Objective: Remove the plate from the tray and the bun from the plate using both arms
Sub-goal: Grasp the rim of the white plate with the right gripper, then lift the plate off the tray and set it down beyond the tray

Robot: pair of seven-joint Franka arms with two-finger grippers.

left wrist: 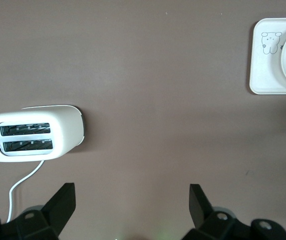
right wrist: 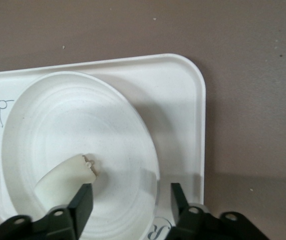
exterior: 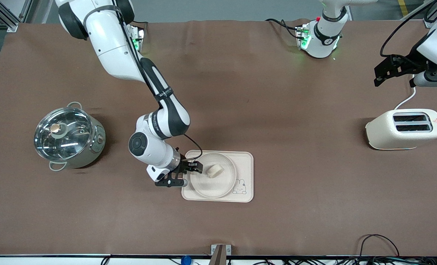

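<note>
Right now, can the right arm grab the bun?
Probably yes. The right gripper hangs open over the plate, right beside the bun, with nothing between them. The left gripper waits near the toaster.

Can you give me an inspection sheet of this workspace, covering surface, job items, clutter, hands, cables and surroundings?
Surface: brown table cover, smooth, no spills seen.
Job's things: plate sits on the rabbit tray; bun lies on the plate.
Clutter: lidded steel pot toward the right arm's end; cream toaster toward the left arm's end.
Hands: right hand open, low over the plate's rim, beside the bun; left hand open, raised over bare table beside the toaster, waiting.
Cables: toaster's white cord; black leads at the table edge nearest the camera.
Surroundings: green-lit arm base; grey floor.
</note>
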